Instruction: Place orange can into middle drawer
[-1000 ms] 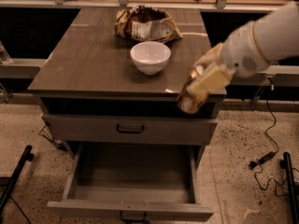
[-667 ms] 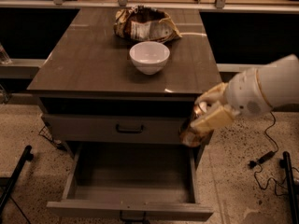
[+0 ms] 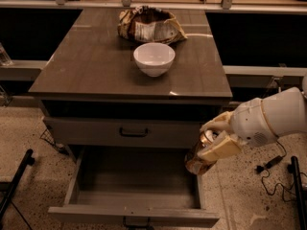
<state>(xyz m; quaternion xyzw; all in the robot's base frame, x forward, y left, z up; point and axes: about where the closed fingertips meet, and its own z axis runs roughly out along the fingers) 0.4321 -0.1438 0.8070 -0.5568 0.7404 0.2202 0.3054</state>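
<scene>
My gripper (image 3: 213, 143) is shut on the orange can (image 3: 200, 156), which is tilted with its silver top toward the fingers. It hangs at the right side of the cabinet, just above the right wall of the open middle drawer (image 3: 134, 212). The drawer is pulled out, its flat bottom bare, its dark handle at the lower front edge. My white arm (image 3: 268, 119) reaches in from the right.
A white bowl (image 3: 154, 58) and a crumpled snack bag (image 3: 149, 25) sit on the cabinet top (image 3: 86, 66). A shut drawer front with a black handle (image 3: 133, 132) is above the open drawer. Cables (image 3: 271, 164) and a black stand leg (image 3: 17, 181) lie on the floor.
My gripper has carried the can down from the cabinet top's right front corner to the height of the open drawer, drifting slightly right.
</scene>
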